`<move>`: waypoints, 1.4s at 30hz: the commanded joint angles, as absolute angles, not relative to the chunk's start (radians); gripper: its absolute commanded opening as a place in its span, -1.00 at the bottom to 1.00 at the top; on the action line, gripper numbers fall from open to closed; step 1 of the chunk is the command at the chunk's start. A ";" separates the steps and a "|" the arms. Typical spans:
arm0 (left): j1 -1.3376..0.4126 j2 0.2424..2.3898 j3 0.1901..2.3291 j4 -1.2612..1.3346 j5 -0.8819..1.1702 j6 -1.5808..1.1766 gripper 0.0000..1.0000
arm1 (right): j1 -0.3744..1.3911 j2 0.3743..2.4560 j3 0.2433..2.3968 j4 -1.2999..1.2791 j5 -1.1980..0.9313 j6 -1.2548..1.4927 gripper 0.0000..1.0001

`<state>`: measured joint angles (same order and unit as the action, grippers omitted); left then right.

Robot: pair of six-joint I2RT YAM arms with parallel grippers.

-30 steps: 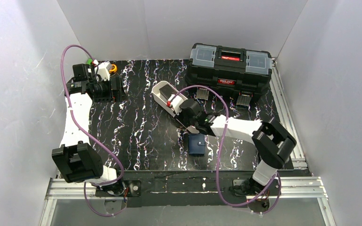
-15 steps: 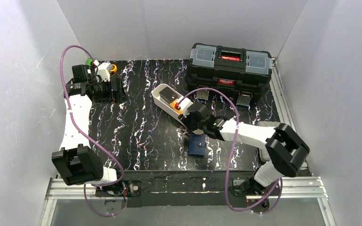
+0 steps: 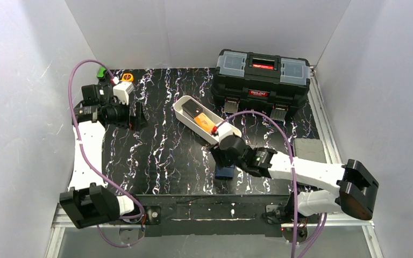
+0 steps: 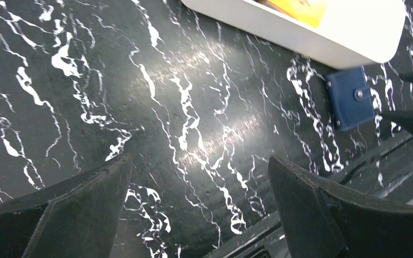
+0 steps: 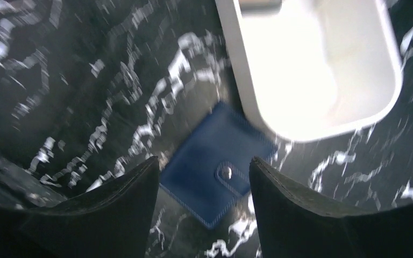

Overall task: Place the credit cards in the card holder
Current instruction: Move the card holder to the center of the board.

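Observation:
The white tray [image 3: 181, 107] holds an orange-yellow credit card [image 3: 206, 122] and a dark credit card [image 3: 192, 110]. The navy card holder [image 3: 225, 172] lies shut on the mat just in front of the tray's near end. My right gripper [image 3: 219, 160] hovers open over it. In the right wrist view the card holder [image 5: 204, 161] shows its snap tab between my open right gripper [image 5: 204, 180] fingers, which hold nothing. My left gripper [image 3: 138, 115] stands open at the back left. Its wrist view looks past the open left gripper [image 4: 199, 180] to the card holder [image 4: 349, 99] and tray [image 4: 322, 37].
A big black toolbox [image 3: 262, 75] stands at the back right, just behind the tray. A green item [image 3: 101, 72] and a yellow item [image 3: 127, 78] sit at the back left. A grey pad [image 3: 309, 151] lies at the right edge.
My right gripper drew back from the tray toward the near edge, over the card holder, and its jaws opened. The left arm shifted slightly toward the middle.

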<state>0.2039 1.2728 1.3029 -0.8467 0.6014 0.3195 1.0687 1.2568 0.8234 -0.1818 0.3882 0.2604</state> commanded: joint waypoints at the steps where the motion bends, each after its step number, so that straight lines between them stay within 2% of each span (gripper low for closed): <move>1: 0.198 1.148 1.215 -0.906 0.706 0.479 0.97 | 1.106 1.260 0.751 -0.308 0.541 0.478 0.39; 9: 0.198 0.991 1.110 -0.933 0.777 0.595 0.97 | 1.109 1.437 0.785 -0.302 0.607 0.536 0.40; 20: 0.195 0.977 1.091 -0.953 0.814 0.630 0.97 | 1.126 1.488 0.781 -0.195 0.481 0.494 0.29; 32: 0.193 0.975 1.104 -0.985 0.803 0.684 0.97 | 1.199 1.640 0.949 -0.145 0.316 0.362 0.19; 37: 0.194 0.974 1.101 -0.991 0.808 0.698 0.99 | 1.204 1.614 0.984 -0.153 0.322 0.298 0.21; 42: 0.193 0.983 1.087 -0.984 0.848 0.776 0.99 | 1.204 1.455 0.930 -0.281 0.331 0.378 0.37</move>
<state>0.1970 0.9909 1.0977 -0.9615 0.7803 0.7048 1.2018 1.5192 0.9463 -0.2260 0.3382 0.3183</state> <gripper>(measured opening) 0.995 0.671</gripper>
